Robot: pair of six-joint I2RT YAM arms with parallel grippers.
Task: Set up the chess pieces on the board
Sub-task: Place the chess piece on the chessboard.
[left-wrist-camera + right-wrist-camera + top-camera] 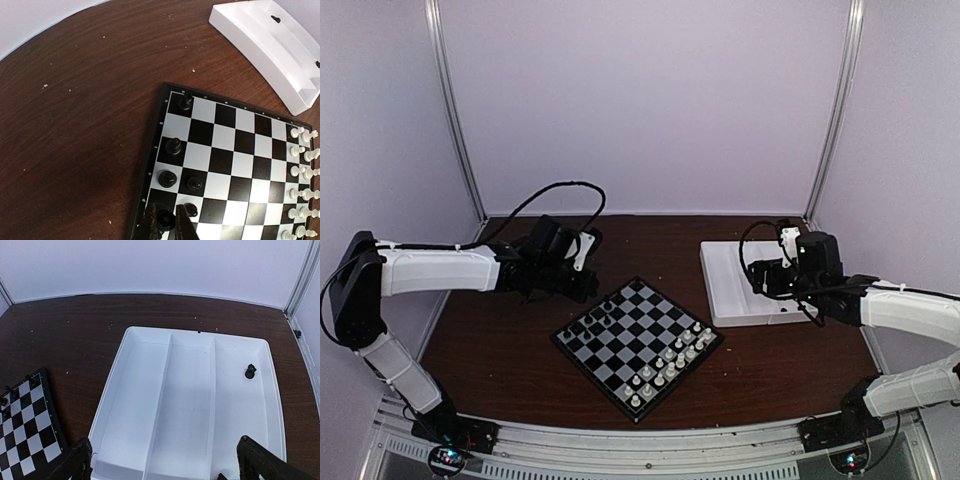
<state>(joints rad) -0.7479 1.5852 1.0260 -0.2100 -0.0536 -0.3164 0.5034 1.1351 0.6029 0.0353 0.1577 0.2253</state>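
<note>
The board (638, 345) lies diamond-wise mid-table, also seen in the left wrist view (220, 160). Several black chess pieces stand near its left corner, among them one (186, 102), another (174, 146) and a third (167, 178). My left gripper (166, 224) hangs over the board's left edge, shut on a black chess piece (167, 219). My right gripper (164, 450) hovers open above the white tray (107, 410), nothing between its fingers (75, 462). One black piece (250, 371) lies in the tray's right compartment, and another (221, 476) peeks in at the bottom edge.
White chessmen (300, 170) fill two rows on the board's right side. The tray (730, 285) sits at the right, behind the board. White walls with metal posts close in the brown table at the back and sides.
</note>
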